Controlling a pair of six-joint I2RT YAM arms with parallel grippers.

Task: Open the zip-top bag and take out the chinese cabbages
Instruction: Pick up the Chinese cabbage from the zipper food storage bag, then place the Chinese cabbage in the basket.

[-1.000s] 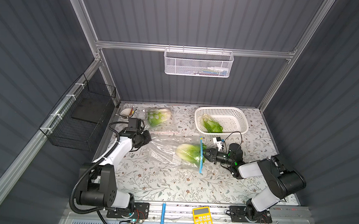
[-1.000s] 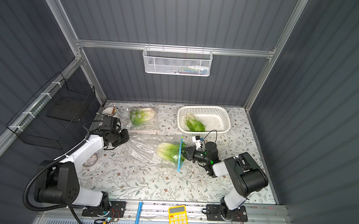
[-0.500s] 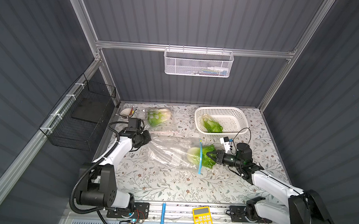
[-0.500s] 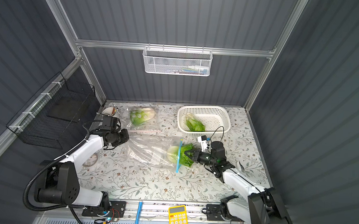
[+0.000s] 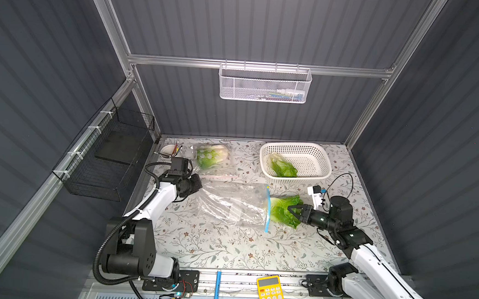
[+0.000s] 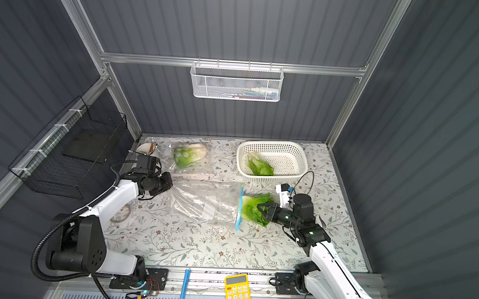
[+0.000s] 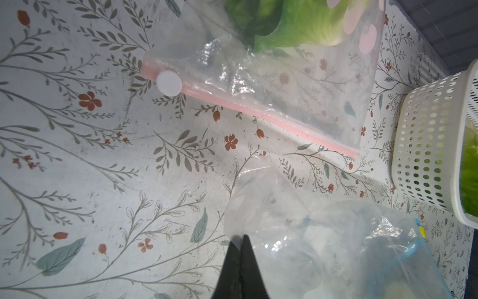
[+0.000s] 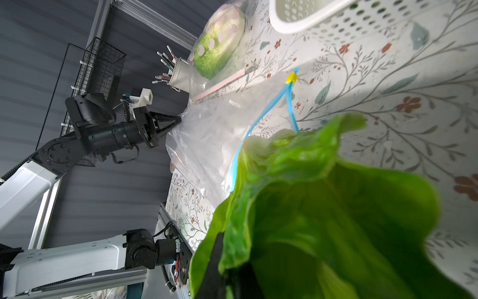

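In both top views the right gripper (image 5: 291, 211) (image 6: 261, 208) sits right of centre, clenched on the crinkly green leaves of 1 chinese cabbage (image 5: 281, 212) (image 6: 250, 210). That head lies low over the floral table (image 5: 226, 246). Its pale base is right at the open blue-zip mouth of the zip-top bag (image 5: 229, 203) (image 6: 201, 202); whether the base has cleared the mouth I cannot tell. The right wrist view is mostly filled by the same leafy head, with the 2 blue zip strips parted just beyond it.

The clear bag stretches leftward across the middle of the frame to the left gripper (image 5: 198, 185) (image 6: 168, 184), which is pinched tight on the bag's closed end (the left wrist view shows the 2 black fingers (image 7: 234, 264) pressed together, film bunched at their tips).

A 2nd cabbage (image 5: 282, 167) lies inside the white basket (image 5: 296, 180) at the upper right of the table. A 3rd cabbage (image 5: 210, 157) lies inside a pink-zip bag (image 5: 217, 170) at the upper left.
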